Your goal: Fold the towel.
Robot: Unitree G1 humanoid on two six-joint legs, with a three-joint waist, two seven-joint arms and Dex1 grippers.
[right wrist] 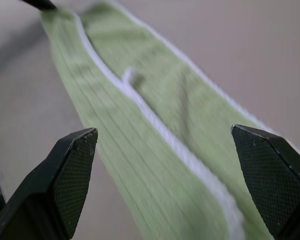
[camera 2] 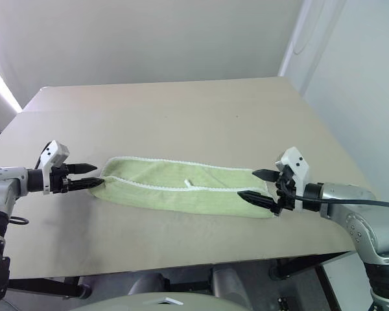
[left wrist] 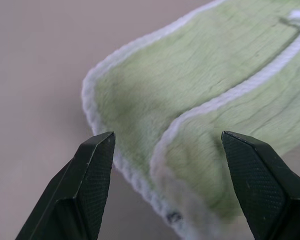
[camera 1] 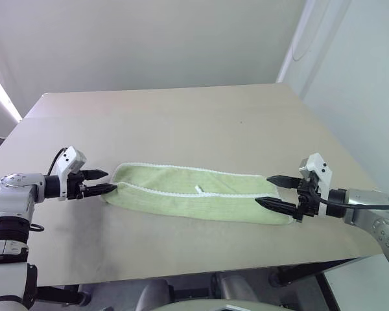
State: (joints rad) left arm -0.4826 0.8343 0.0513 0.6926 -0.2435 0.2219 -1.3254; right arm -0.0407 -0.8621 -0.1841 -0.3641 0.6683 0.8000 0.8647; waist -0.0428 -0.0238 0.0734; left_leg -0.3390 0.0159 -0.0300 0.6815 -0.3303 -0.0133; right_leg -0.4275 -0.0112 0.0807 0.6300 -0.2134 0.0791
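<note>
The towel (camera 1: 198, 193), plush ribbed terry folded into a long white-edged strip, lies between both grippers' spread fingers (left wrist: 92, 185).

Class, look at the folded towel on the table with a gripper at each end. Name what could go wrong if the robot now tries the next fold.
1. The towel lies in layers; the open left gripper may pinch one edge only, so the fold opens.
2. The open right gripper straddles the other end; uneven grabs could skew the strip.
3. The towel lies close to the table's near edge and might slip off.
</note>
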